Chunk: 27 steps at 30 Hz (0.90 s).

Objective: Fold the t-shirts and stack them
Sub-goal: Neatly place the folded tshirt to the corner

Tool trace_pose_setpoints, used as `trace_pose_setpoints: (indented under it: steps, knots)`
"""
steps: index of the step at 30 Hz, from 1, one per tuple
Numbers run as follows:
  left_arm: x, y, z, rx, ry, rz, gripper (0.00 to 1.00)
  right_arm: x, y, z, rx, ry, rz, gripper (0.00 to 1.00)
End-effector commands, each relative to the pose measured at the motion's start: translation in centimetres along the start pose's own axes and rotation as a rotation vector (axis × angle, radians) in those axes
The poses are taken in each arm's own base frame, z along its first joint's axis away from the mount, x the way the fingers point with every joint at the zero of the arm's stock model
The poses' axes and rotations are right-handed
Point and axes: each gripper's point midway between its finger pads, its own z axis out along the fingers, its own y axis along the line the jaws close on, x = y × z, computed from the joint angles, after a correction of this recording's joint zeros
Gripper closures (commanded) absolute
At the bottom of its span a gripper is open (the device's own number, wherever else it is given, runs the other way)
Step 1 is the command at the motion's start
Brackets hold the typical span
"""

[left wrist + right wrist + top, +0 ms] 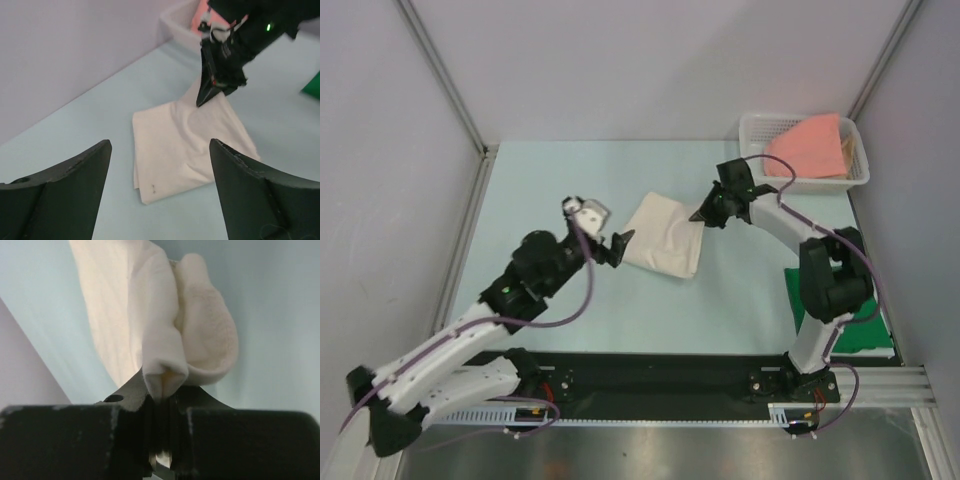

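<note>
The cream-white t-shirt [663,247] lies folded in the middle of the table. My right gripper [702,214] is shut on a fold at its far right corner; in the right wrist view the cloth [165,340] bunches out from between the closed jaws [163,390]. My left gripper [616,247] is open and empty just left of the shirt, its fingers [75,185] apart high above the table. The salmon-pink t-shirt [810,145] lies in the basket. The dark green t-shirt [865,335] lies at the right front, partly hidden by the right arm.
The white lattice basket [750,128] stands in the far right corner. Metal frame posts and grey walls close the table on the left, back and right. The right arm [830,275] reaches over the right side of the table.
</note>
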Motion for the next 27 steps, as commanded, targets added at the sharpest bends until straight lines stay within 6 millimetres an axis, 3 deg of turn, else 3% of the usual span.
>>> trace_pose_setpoints:
  steps: [1,3,4,6,7,9,13,17,24,27]
  knots:
    - [-1.9,-1.6,-4.8,0.065,-0.027,-0.391,0.13,-0.8,-6.4,-5.1,0.238,-0.114,0.011,1.00]
    - [-0.6,-2.2,-6.6,0.070,0.023,-0.498,0.13,-2.1,-9.7,-7.2,0.335,-0.183,0.051,1.00]
    - [-1.0,-2.1,-8.1,0.078,0.002,-0.522,0.13,-1.8,-11.0,-9.2,0.365,-0.195,0.085,1.00]
    - [0.5,-2.9,-9.4,0.104,0.051,-0.548,0.13,-2.9,-13.5,-11.5,0.419,-0.246,0.126,1.00]
    - [0.5,-2.9,-9.9,0.112,0.044,-0.552,0.13,-3.6,-13.7,-12.8,0.415,-0.289,0.124,1.00]
    - [0.6,-3.3,-11.0,0.144,0.022,-0.549,0.13,-4.7,-16.3,-15.0,0.505,-0.338,0.156,1.00]
    - [0.2,-3.5,-11.5,0.171,0.016,-0.532,0.13,-6.8,-18.0,-18.8,0.586,-0.422,0.255,1.00]
    - [-1.3,-4.4,-11.5,0.250,0.008,-0.504,0.13,-8.4,-19.3,-22.6,0.671,-0.517,0.332,1.00]
    - [-1.7,-5.0,-10.8,0.292,0.022,-0.457,0.13,-10.6,-21.8,-27.1,0.740,-0.582,0.449,1.00]
    - [-1.6,-5.1,-10.8,0.293,0.020,-0.454,0.13,-11.8,-21.7,-29.2,0.747,-0.629,0.486,1.00]
